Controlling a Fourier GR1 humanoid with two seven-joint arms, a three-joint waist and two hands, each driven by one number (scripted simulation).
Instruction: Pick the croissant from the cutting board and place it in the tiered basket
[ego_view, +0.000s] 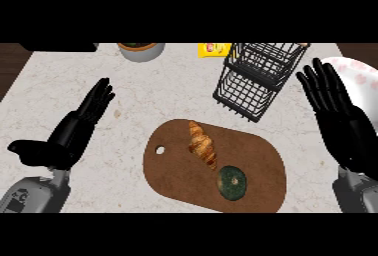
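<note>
Golden croissant (202, 145) lies untouched on the wooden cutting board (177, 170) beside a green squash (232, 182); the open right hand (336, 107), nearer the wire tiered basket (258, 82), should probably straddle its middle.

Pale marble counter (148, 95); dark wood floor (9, 65) past counter's far corners.

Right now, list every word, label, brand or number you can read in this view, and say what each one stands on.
No text can be read here.
Yellow package at the counter's far edge: it bears a red and white mark, too blurred to read.
Croissant, cutting board, tiered basket and the pot at the far edge: no lettering shows on any of them.
</note>
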